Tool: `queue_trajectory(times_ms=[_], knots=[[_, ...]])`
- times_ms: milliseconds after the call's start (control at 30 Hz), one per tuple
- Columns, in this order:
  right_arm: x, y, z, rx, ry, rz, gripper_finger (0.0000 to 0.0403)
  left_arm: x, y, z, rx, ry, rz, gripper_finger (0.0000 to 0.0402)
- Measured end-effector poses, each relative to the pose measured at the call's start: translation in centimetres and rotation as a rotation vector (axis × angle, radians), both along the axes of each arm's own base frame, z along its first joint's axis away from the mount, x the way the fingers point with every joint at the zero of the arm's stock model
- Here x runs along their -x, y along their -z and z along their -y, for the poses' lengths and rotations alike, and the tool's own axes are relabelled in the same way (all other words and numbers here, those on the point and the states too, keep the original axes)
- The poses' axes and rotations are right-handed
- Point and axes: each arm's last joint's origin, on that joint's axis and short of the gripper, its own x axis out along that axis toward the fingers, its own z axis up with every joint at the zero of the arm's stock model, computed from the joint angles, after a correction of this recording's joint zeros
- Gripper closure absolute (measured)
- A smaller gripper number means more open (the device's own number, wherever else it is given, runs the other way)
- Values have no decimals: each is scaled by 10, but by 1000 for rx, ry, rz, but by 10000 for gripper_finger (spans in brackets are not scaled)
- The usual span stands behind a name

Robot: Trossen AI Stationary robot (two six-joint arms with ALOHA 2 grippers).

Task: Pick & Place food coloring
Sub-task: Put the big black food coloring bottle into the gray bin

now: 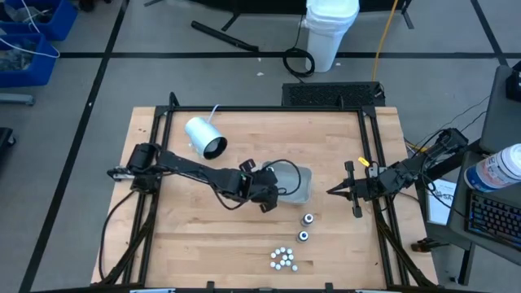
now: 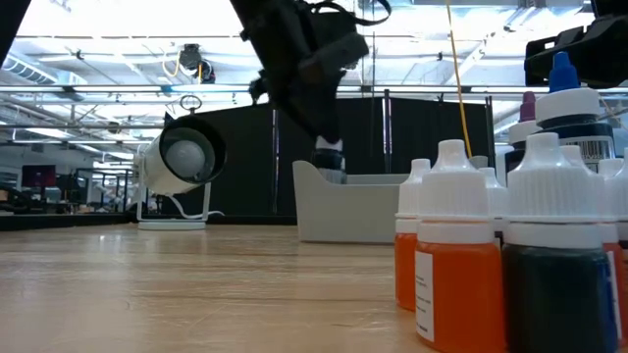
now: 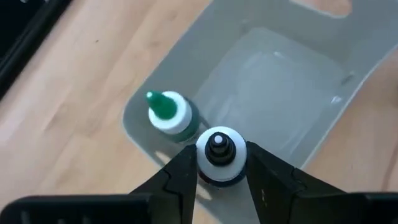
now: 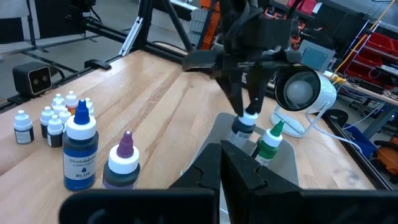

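— What sort of room is it, and what stands on the table (image 1: 195, 236)?

— Workshop floor with dark tape lines, and a pale wooden table framed by black rails. On it lies a big white cylinder (image 1: 204, 137) on its side, a grey tray (image 1: 299, 185) near the middle, and food coloring bottles toward the front edge.

— Where is the left claw (image 3: 219, 167)?

— Over the near end of the tray, pointing down. Its two dark fingers (image 3: 181, 177) sit on either side of a white-capped bottle (image 3: 218, 149) and appear to press against the cap, so it is gripping that bottle, held upright just above or inside the tray wall.

— Anything in the tray already?

— Yes, a green-tipped bottle (image 3: 168, 115) stands upright in the same end, just beside the held one.

— And the rest of the food coloring?

— A cluster of small white-capped bottles (image 1: 282, 258) sits near the table's front edge. Two larger ones stand apart from it, between the cluster and the tray: a blue bottle (image 4: 81, 152) and a purple-tipped bottle (image 4: 122, 162).

— The right claw (image 1: 332, 192)?

— It waits well above the table's right side, pointing toward the tray, fingers pressed together with nothing between them.
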Motion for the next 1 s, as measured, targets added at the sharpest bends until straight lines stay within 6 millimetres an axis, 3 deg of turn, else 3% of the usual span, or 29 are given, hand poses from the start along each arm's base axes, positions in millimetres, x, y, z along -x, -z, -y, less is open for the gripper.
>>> queue_trajectory(times_ms=[867,1000], knots=[[0,0,0,-2,1,-2,403,3,5,2,18,-27,-30,272],[0,0,0,-3,0,-2,403,3,5,2,21,-30,-29,254]])
